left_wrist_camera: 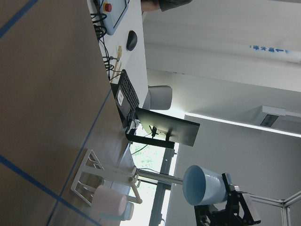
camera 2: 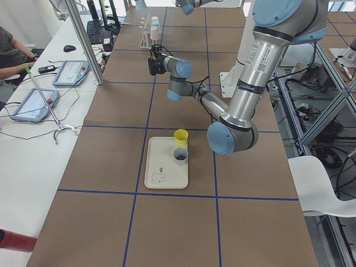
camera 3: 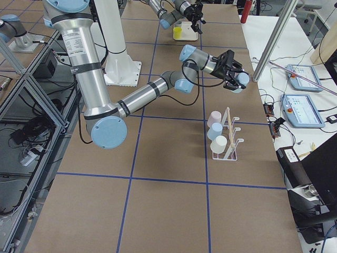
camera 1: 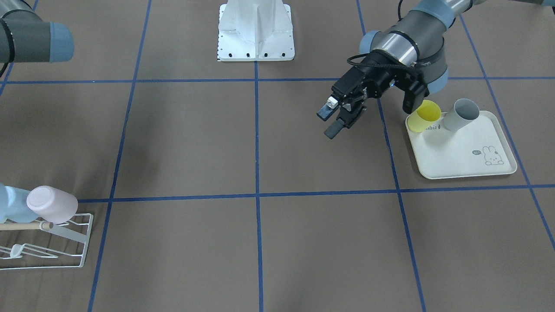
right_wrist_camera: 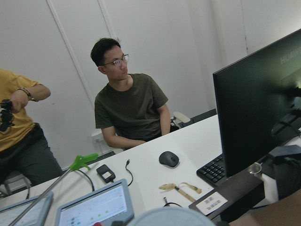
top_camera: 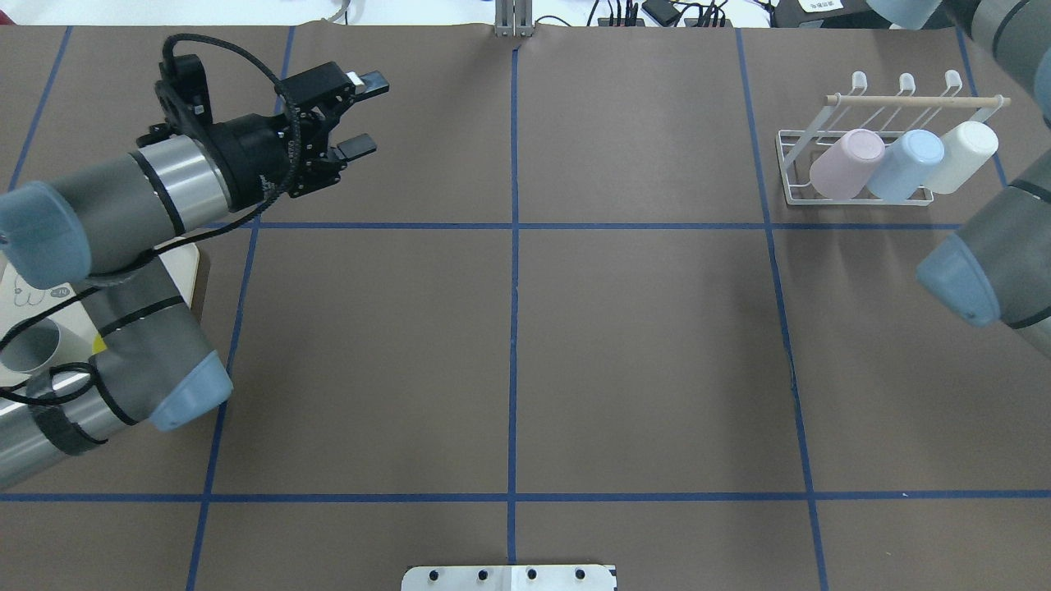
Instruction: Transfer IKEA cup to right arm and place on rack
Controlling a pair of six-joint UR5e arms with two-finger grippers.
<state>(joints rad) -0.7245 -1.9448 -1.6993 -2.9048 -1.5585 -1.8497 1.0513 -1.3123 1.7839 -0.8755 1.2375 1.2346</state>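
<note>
A light blue cup [left_wrist_camera: 205,185] hangs in the air beyond the rack, its open mouth turned towards the left wrist camera. My right gripper [camera 3: 230,71] is shut on its base. The cup's pale rim [right_wrist_camera: 171,216] shows at the bottom of the right wrist view. The white wire rack [top_camera: 854,197] with a wooden rod stands at the far right and carries a pink cup [top_camera: 846,162], a blue one [top_camera: 903,162] and a white one [top_camera: 969,156]. My left gripper [top_camera: 371,113] is open and empty above the table, far left.
A cream rabbit-print tray [camera 1: 464,151] lies under the left arm with a yellow cup [camera 1: 425,115] and a grey cup [camera 1: 461,113] on it. The robot's white base [camera 1: 256,30] stands at the table's middle edge. People sit at a desk with monitors beyond the table.
</note>
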